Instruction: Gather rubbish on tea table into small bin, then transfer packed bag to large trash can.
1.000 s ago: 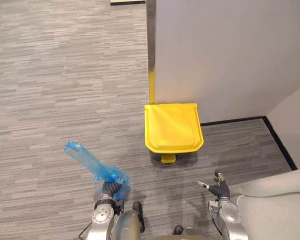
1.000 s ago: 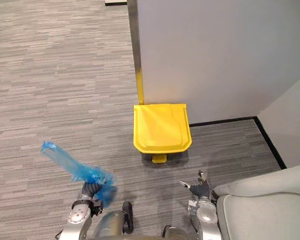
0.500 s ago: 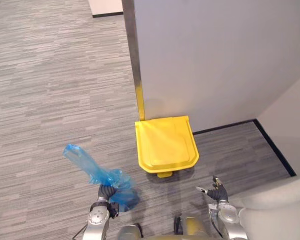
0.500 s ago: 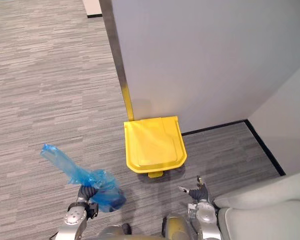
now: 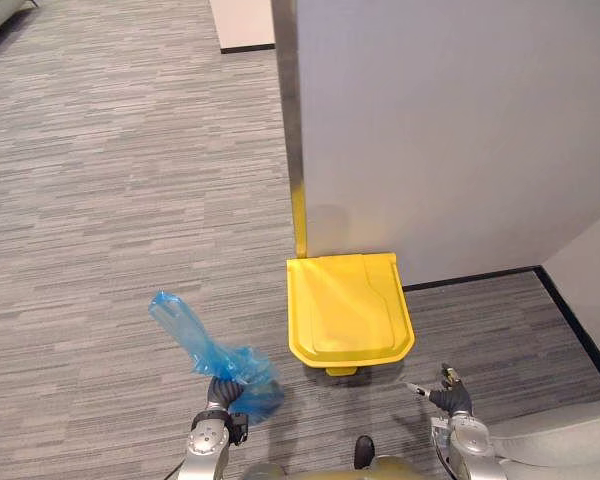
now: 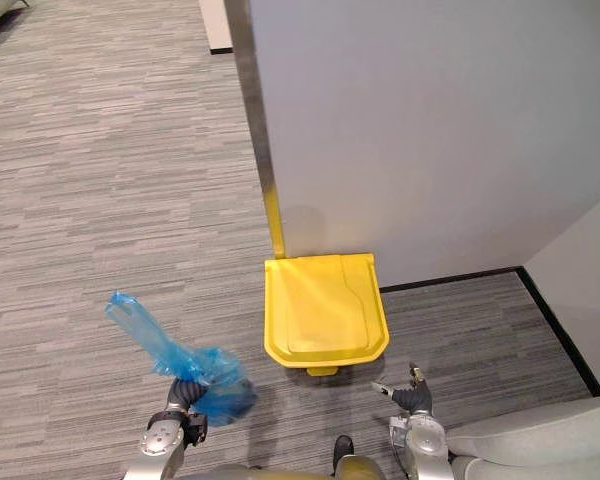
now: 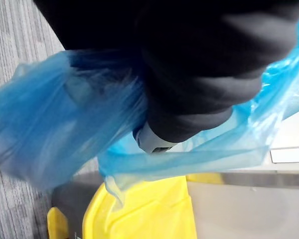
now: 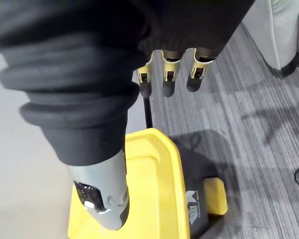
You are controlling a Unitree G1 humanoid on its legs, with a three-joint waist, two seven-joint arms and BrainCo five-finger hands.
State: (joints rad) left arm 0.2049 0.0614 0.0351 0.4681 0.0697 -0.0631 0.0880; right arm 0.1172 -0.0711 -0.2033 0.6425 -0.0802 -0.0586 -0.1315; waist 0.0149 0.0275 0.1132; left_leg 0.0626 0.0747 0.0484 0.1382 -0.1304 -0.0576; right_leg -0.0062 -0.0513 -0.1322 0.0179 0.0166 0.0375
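Currently, the left hand (image 5: 220, 393) is clenched around the bunched part of the blue bag (image 5: 205, 345). The bag is thin, translucent, crumpled film with one loose end standing upward. It is held above the carpet (image 5: 100, 200), near the closed yellow trash can (image 5: 348, 312) and to its left. The right hand (image 5: 448, 398) holds nothing, its fingers extended.

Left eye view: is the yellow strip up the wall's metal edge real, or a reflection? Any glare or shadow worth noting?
Left eye view: the strip sits on the metal edge directly above the yellow bin, so probably its reflection; a pale sheen crosses the lid. Left wrist view: light shines through the blue bag.
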